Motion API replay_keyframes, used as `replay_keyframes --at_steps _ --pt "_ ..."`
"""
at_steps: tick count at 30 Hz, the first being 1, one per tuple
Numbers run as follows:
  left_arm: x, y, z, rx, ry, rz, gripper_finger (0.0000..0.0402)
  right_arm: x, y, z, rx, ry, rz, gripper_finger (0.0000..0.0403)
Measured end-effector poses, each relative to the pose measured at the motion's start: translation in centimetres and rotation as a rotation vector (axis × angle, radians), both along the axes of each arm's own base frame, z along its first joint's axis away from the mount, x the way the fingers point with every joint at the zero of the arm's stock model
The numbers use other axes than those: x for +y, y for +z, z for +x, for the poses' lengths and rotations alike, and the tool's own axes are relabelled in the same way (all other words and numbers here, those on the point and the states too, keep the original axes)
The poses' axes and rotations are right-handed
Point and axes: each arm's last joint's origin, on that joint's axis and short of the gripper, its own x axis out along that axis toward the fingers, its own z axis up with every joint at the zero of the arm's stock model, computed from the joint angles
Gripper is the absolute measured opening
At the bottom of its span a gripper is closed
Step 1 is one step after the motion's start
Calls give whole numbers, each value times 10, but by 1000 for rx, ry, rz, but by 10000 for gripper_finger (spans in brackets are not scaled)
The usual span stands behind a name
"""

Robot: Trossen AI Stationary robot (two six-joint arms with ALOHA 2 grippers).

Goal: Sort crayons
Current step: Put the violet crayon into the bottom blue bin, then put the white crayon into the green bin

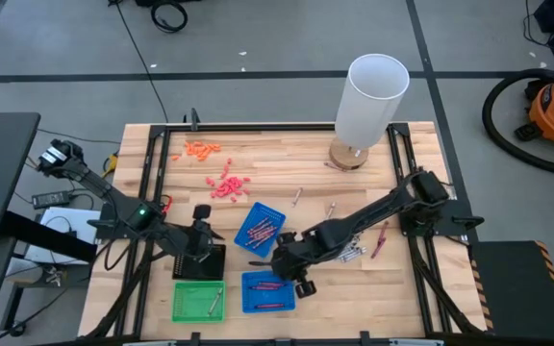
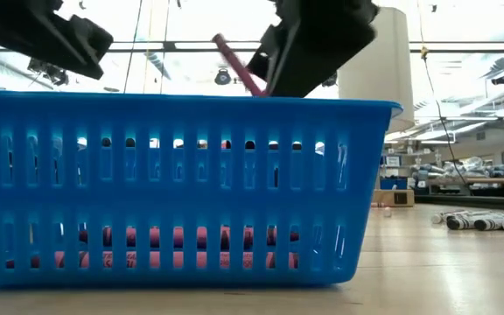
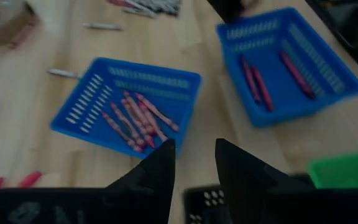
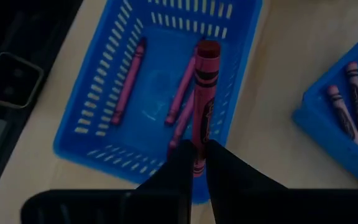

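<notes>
Maroon crayon (image 4: 202, 106) pinched by right end effector (image 4: 194, 158), above blue tray (image 4: 104, 134)

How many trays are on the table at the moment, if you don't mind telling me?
4. A tilted blue tray near the centre; a second blue tray by the front edge; a green tray left of it; a black tray behind the green one.

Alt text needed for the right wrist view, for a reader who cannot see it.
The right gripper is shut on a maroon paper-wrapped crayon, held above a blue slotted plastic tray with three similar crayons in it. A second blue tray of crayons sits beside it on the wooden table.
</notes>
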Motion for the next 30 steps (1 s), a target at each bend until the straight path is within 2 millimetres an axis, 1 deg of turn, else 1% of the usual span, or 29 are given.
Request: replay_keyframes --at_steps 3,5,8,11,14,18,21,25,30 --pt "7 1 5 -15 60 -8 125 5 -3 9 -8 12 -5 39" --pt "14 1 8 -14 110 -22 125 7 -5 12 6 19 -1 39" --pt "26 1 14 -15 201 -55 125 8 -6 11 30 39 21 45" --pt "38 -2 20 -9 265 -58 125 7 -4 11 27 27 38 60" --pt "46 -2 27 -10 260 -63 131 8 -2 11 29 23 51 77" --pt "53 -5 37 -16 233 -51 153 9 -2 10 37 18 53 92" --pt "60 -7 45 -23 233 -58 173 6 5 6 80 5 28 95" --pt "73 -13 56 -15 241 -98 187 -1 27 -5 105 -77 -80 93" --pt "88 -18 67 -43 282 -127 187 -8 32 -25 144 -186 -233 93"
